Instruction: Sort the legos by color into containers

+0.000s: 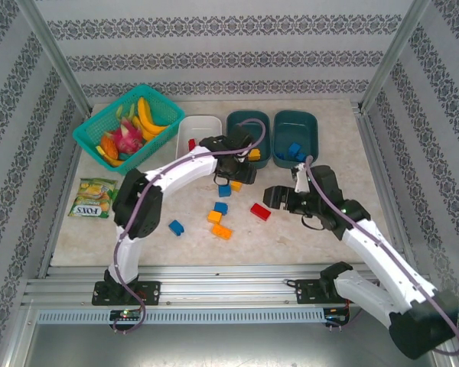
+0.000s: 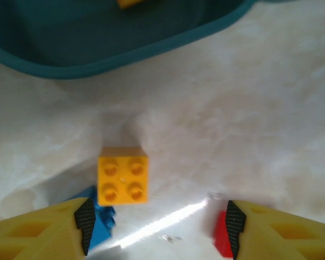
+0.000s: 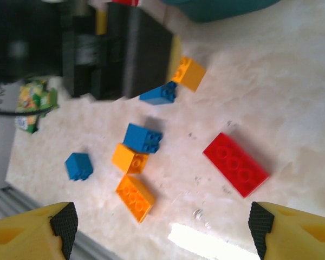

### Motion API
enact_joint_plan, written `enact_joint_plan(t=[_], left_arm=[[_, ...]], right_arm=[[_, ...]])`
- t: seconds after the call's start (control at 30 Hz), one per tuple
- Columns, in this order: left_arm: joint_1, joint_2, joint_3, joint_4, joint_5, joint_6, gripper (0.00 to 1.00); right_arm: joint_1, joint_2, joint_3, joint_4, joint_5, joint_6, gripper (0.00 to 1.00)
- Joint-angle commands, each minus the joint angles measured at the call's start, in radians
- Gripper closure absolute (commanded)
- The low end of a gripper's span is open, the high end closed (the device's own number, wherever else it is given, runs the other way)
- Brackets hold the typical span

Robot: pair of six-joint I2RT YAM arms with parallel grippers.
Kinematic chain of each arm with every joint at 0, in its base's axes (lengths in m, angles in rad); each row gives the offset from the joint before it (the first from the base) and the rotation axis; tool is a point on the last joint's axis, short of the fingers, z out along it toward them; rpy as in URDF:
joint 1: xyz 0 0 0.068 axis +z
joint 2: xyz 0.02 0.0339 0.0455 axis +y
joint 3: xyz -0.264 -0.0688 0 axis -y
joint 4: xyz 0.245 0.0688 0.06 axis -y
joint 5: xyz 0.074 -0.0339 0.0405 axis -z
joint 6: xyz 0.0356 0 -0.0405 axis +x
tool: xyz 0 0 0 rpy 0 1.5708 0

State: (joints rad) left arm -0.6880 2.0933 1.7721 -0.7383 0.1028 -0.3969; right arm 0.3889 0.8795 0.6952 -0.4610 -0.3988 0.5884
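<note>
We see an orange-yellow brick (image 2: 123,175) lying on the table (image 2: 249,124) just short of a dark teal tub (image 2: 70,69), ahead of our left gripper (image 2: 160,226), which is spread wide and holds nothing. Our right gripper (image 3: 162,227), likewise wide and empty, hovers near a red brick (image 3: 236,163) and a blue brick (image 3: 143,137).

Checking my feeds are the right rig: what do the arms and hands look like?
The left arm and right arm have white links, black joints and a greyish-purple cable along each. The left hand and right hand have yellow fingers with black pads.
</note>
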Motion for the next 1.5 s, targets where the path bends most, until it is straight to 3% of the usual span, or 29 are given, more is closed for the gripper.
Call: enact_joint_plan(t=[0.0,0.27,0.57,0.9,1.2,1.47], left_arm=[[0.001,0.052,0.076,-0.107,-0.109,0.055,0.32],[-0.002,0.185,0.192,-0.149,-0.120,0.055,0.34],[-0.012,0.226,0.199,-0.157,-0.107,0.045,0.45],[-0.024,0.193,0.199,-0.143,-0.107,0.045,0.70],[0.027,0.065,0.332,-0.162,-0.106,-0.029,0.72],[0.098,0.230,0.591,-0.075,-0.098,-0.032,0.72]], right_arm=[[0.002,-0.045,-0.039,0.010,-0.096,0.021,0.14],[-0.035,-0.070,-0.020,-0.050,-0.100,-0.003,0.11],[-0.048,-0.074,-0.013,-0.060,-0.091,0.013,0.11],[-0.055,-0.053,-0.010,-0.021,-0.086,0.031,0.13],[-0.074,0.004,0.095,0.110,-0.040,0.109,0.15],[-0.086,0.157,0.202,0.173,0.087,0.137,0.16]])
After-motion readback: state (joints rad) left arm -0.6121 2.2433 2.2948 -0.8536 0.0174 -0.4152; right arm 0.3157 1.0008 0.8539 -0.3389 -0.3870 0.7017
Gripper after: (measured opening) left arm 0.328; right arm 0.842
